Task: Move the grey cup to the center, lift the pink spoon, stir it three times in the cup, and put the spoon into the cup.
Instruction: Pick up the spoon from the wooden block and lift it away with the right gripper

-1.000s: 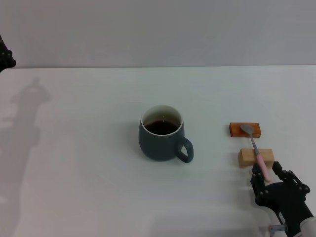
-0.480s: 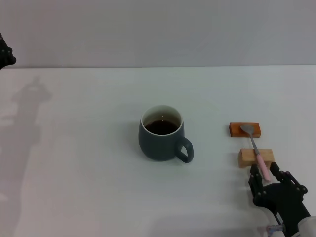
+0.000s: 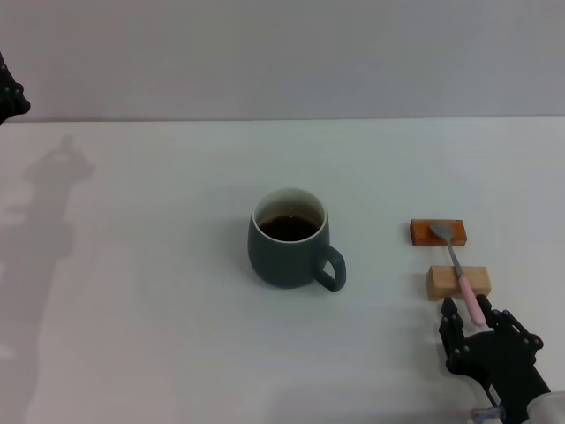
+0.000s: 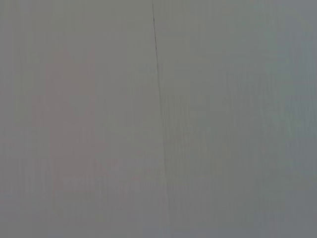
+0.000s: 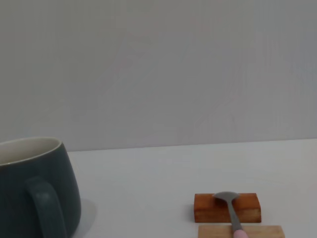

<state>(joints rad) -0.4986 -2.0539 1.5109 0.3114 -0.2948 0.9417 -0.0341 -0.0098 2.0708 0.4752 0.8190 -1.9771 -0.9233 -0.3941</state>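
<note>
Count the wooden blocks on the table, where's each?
2. The orange-brown block lies right of the grey cup, under the pink spoon bowl. The pale block sits just nearer the robot, under the spoon's neck. None seems hidden.

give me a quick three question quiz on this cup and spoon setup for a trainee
1. True or false: the pink spoon lies across two wooden blocks.
2. Which way does the grey cup handle point: A toward the spoon, B away from it?
3. Which hand is nearest the spoon's pink end?

Key: 1 true: the bowl rests on the orange block, the neck on the pale block. 2 A. 3 The right hand; the left hand is parked at the far edge.
</note>
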